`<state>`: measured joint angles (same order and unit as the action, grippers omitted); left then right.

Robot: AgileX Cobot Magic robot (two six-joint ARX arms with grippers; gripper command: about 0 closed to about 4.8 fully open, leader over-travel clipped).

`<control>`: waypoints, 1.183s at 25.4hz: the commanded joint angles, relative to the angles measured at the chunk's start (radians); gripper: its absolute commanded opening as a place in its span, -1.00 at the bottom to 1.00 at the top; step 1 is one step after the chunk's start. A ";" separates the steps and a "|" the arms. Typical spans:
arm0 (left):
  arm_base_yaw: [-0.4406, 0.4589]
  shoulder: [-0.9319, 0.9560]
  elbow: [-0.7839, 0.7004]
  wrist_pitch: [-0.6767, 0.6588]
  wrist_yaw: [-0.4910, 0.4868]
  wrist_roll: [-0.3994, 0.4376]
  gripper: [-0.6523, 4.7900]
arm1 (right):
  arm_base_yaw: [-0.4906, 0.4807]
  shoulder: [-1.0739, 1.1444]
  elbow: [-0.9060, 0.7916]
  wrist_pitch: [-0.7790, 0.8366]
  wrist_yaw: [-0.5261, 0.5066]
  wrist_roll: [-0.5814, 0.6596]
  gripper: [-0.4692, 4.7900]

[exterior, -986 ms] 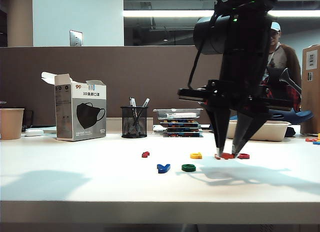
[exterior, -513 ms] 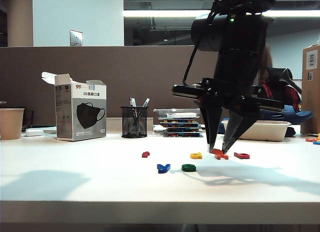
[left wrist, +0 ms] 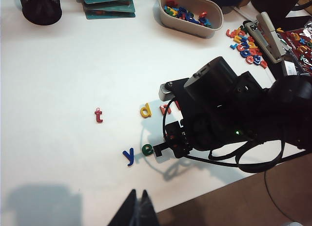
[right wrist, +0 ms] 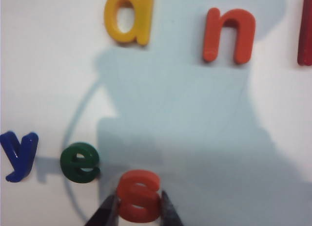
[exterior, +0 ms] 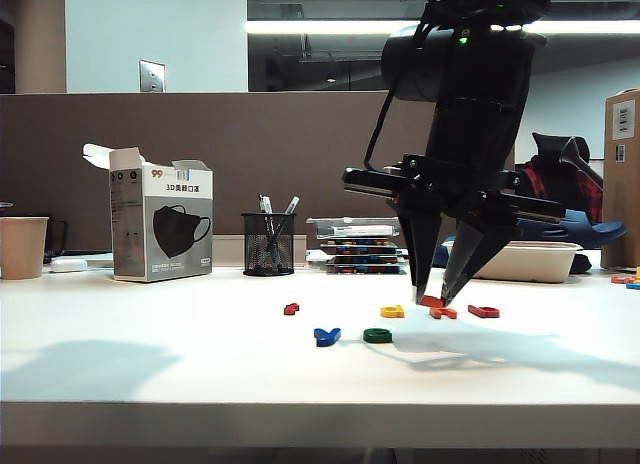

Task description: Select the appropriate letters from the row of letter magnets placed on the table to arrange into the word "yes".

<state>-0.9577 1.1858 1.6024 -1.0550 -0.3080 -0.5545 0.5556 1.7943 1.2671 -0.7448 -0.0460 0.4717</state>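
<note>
Orange-red s (right wrist: 139, 196) gripped by right end effector (right wrist: 138, 212), beside green e (right wrist: 80, 162); left end effector (left wrist: 137, 209) closed, well apart.

On the white table (exterior: 150, 364) lie a blue y (right wrist: 18, 155), a green e (right wrist: 80, 162), an orange-red s (right wrist: 139, 195), a yellow d (right wrist: 129, 16), an orange n (right wrist: 229, 35) and a dark red t (left wrist: 98, 115). At the frame's left stands a white-and-grey mask box (exterior: 160, 224) printed with a black mask, beside a black mesh pen cup (exterior: 268, 244). Both grippers are black.
</note>
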 commanded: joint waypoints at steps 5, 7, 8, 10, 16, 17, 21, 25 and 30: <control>0.000 -0.002 0.003 0.009 -0.005 0.001 -0.78 | 0.003 0.032 0.002 0.006 -0.006 0.004 -0.43; 0.000 -0.002 0.003 0.009 -0.005 0.001 -0.78 | 0.004 0.034 0.002 0.010 -0.005 0.004 -0.43; 0.000 -0.002 0.003 0.009 -0.003 0.001 -0.78 | 0.004 0.034 0.002 0.012 -0.006 0.004 -0.43; 0.000 -0.002 0.003 0.009 -0.003 0.001 -0.78 | 0.004 0.034 0.002 0.008 -0.006 0.003 -0.43; 0.000 -0.002 0.003 0.009 -0.004 0.001 -0.78 | 0.005 0.060 0.002 0.003 -0.009 0.003 -0.43; 0.000 -0.002 0.003 0.009 -0.003 0.001 -0.78 | 0.005 0.061 0.002 0.003 -0.009 0.003 -0.43; 0.000 -0.002 0.003 0.009 -0.003 0.001 -0.78 | 0.005 0.063 0.002 0.003 -0.009 0.003 -0.43; 0.000 -0.002 0.003 0.009 -0.004 0.001 -0.78 | 0.005 0.064 0.002 0.002 -0.009 0.003 -0.43; 0.000 -0.002 0.003 0.010 -0.003 0.001 -0.78 | 0.005 0.064 0.002 0.002 -0.009 0.003 -0.41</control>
<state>-0.9577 1.1858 1.6024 -1.0546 -0.3077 -0.5545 0.5591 1.8622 1.2671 -0.7467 -0.0532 0.4717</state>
